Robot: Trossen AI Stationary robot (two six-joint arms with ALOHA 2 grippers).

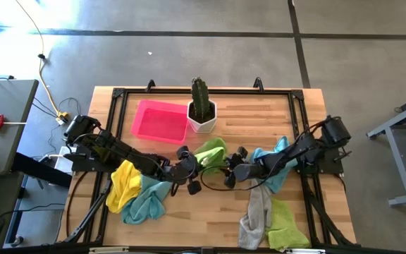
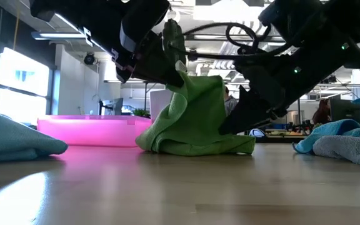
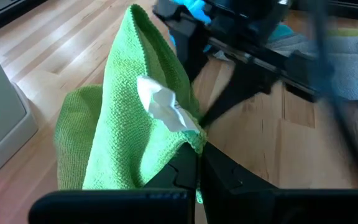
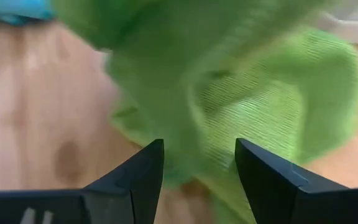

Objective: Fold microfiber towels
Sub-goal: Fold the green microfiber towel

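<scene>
A lime green towel (image 1: 211, 151) sits at the table's middle, part raised and part bunched on the wood (image 2: 192, 145). My left gripper (image 3: 197, 163) is shut on it and also shows in the high view (image 1: 196, 165). My right gripper (image 4: 197, 158) is open, its fingers close to the towel's right side (image 2: 239, 122). I cannot tell whether it touches the towel. A yellow towel (image 1: 123, 182) and a light blue one (image 1: 146, 201) lie under the left arm. A light blue (image 1: 277, 162), a grey (image 1: 256, 215) and a second lime green towel (image 1: 287, 224) lie at the right. My left gripper pinches the lime green towel between its two fingers at an edge beside the white label (image 3: 191, 138). The fingers come slanting down from the table's left. The held part is lifted (image 2: 179, 69), and the cloth hangs slack from it onto the bunched lower part on the table.
A pink tray (image 1: 159, 120) and a cactus in a white pot (image 1: 202, 113) stand at the far middle, just behind the green towel. Bare wood lies at the near middle (image 1: 210, 219) between the two towel heaps.
</scene>
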